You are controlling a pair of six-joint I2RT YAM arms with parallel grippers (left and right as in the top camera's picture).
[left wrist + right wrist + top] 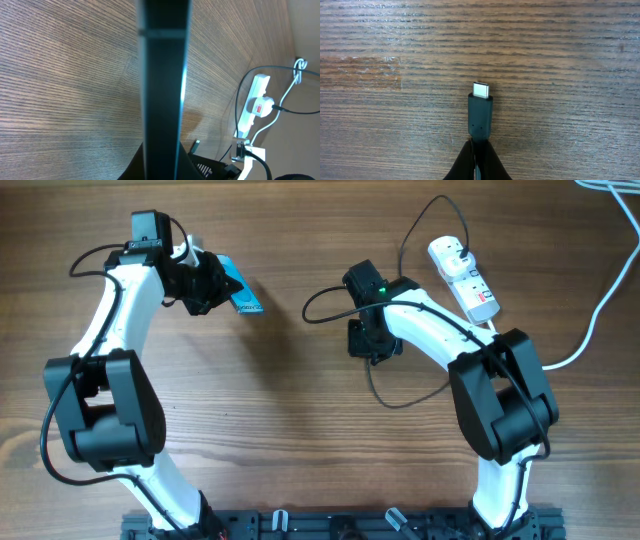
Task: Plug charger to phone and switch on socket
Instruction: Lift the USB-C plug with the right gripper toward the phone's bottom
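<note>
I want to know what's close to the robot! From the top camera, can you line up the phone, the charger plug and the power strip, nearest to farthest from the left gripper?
1. Phone: held in the left gripper itself.
2. Charger plug: mid-table, held in the right gripper.
3. Power strip: far over on the right side.
</note>
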